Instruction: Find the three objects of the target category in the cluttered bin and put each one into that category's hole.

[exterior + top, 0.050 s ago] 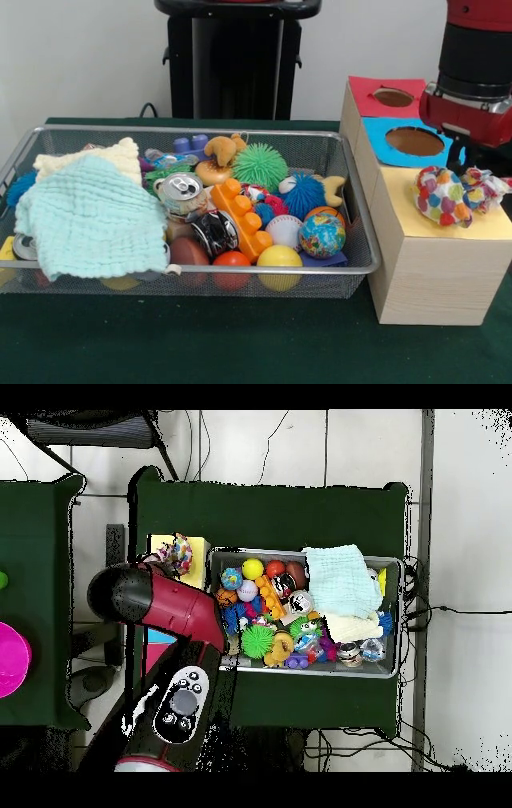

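Pincer partly hidden: in the front view its black fingers show below the arm's red and black wrist (472,76) at upper right, over the box (436,272); overhead the arm (165,609) covers the box's lower part. It has been told to shut; can't tell whether it is holding anything.

Just below the wrist, a spotted multicoloured stuffed toy (442,196) lies on the yellow panel (416,220), right of centre, with a second patterned bit (484,190) beside it toward the right edge. No hole visible in the yellow panel; the toy may be covering it. Likely risk: toy sits jammed on top, not dropped through, or gets nudged off the box edge.

Blue hole (414,141) and red hole (394,98) above are clear.

Wire bin (200,276) at left is packed: balls, cans, bricks. A mint cloth (92,220) hides its left part, so targets may go unseen.
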Robot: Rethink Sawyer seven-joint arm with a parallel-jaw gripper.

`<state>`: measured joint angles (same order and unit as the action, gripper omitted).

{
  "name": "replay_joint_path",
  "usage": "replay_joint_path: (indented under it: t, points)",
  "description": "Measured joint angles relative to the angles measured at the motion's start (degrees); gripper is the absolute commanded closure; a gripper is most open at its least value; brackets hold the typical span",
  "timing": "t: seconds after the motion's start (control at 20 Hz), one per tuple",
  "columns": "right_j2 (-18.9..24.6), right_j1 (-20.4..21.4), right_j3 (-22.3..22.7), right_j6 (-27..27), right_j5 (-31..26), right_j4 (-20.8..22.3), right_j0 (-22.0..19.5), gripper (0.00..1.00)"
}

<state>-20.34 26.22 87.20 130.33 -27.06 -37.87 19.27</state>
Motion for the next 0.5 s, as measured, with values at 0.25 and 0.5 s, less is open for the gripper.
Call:
replay_joint_path:
  t: [0.25, 0.5]
  points:
    - [-0.5, 0.5, 1.0, 0.0, -0.1, 0.0, 1.6, 1.0]
    - [-1.7, 0.5, 1.3, 0.0, -2.2, 0.5, 3.5, 1.0]
